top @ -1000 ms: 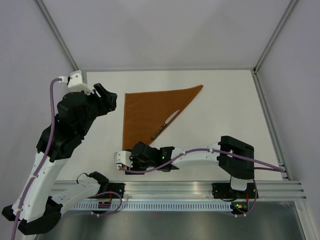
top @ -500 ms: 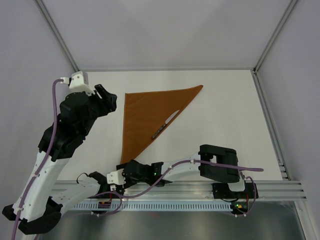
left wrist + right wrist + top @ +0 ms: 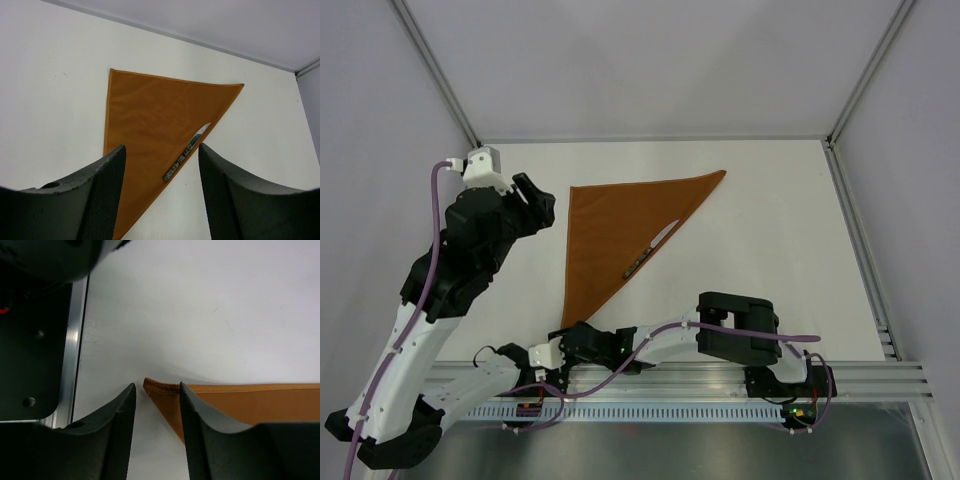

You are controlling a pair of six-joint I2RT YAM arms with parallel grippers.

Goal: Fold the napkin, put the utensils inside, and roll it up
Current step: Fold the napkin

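On the left, the left fingers hang up in the air over the far left part of the table. They are spread wide with nothing in them. From up there they can't help if things slip.

Down by the near edge, the right fingers are low over the table, and the near tip of the napkin pokes in between them. They are apart and not pinching yet. I can see a bit of white table between one finger and the cloth.

Here is what I think could go wrong. The cloth is folded, so the tip should have two layers. If the fingers catch only the top one, the fold could open when the arm lifts. The cloth looks shiny and slippery, so it may slide out of a weak pinch. If the tip is pulled too fast, the utensil could slide off, because it lies right at the long edge and nothing holds it.

The napkin is rust orange and folded into a flat triangle. It lies a bit left of the middle of the table. Its square corner points to the far left corner of the table. One sharp tip points right along the far edge, and the other points to the near edge. It looks smooth, with a neat sewn hem. The thin grey utensil lies on top, about halfway along the long slanted edge. I see only one
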